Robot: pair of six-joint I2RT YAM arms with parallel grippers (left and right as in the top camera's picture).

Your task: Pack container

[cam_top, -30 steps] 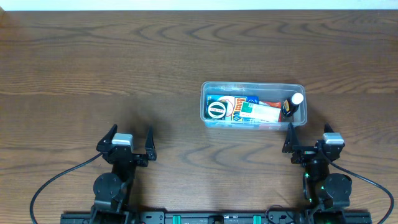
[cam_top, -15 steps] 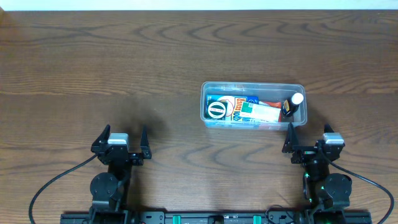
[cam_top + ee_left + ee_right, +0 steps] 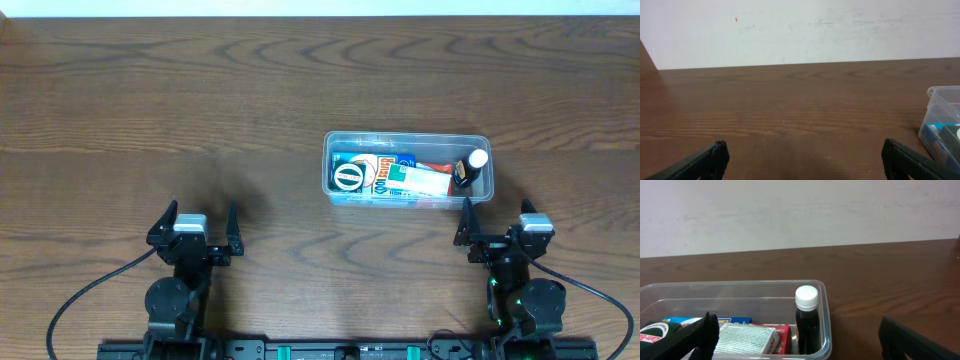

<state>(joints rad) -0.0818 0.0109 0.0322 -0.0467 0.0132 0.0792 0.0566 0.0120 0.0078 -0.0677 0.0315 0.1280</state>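
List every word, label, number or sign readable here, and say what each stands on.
No text can be read in full.
Round black-and-white logo on a pack in the container: too small to read.
Print on the white and green packet: blurred.
White lettering on the dark pack in the right wrist view, maybe the same logo pack: cut off, unreadable.
Dark bottle: no label shows.
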